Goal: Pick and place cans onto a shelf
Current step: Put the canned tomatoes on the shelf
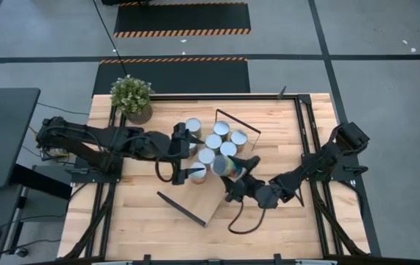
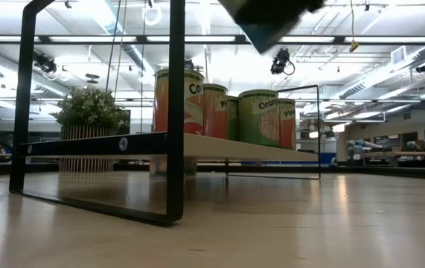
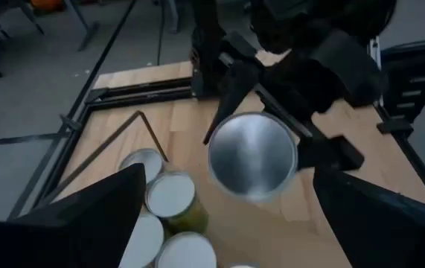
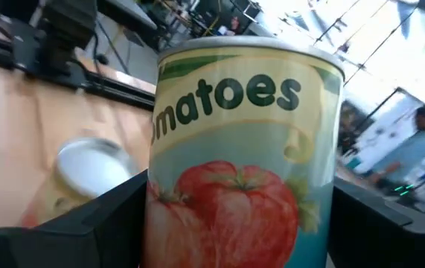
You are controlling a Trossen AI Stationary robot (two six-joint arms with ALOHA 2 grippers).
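Note:
The shelf point(image 1: 208, 207), a light-wood board with black wire end frames point(image 2: 175, 112), lies slantwise at the table's middle. Several cans point(image 1: 213, 141) stand upright on it, their bottoms on the board; they also show in the low view point(image 2: 197, 100). My right gripper point(image 1: 237, 174) is shut on one more can point(image 1: 224, 166), a tomato tin, above the board's middle. My left gripper point(image 1: 186, 154) is open just left of the cans, its fingers wide apart above them point(image 3: 228, 179), facing the held can point(image 3: 253, 155). My right gripper pinches the tomato can's round side wall point(image 4: 160, 216) between its two fingers point(image 4: 85, 223), one on each side. The fingers come from the table's right and near side. The can is lifted clear of the board and tipped over, its silver end point(image 3: 253, 155) facing the left arm.
A potted green plant point(image 1: 132, 97) stands at the table's far left corner, beside the left arm. Black rails point(image 1: 309, 140) run along the table's right side. Bare plank tabletop point(image 1: 143, 228) lies near the front edge. A person point(image 4: 420, 141) shows in the room beyond.

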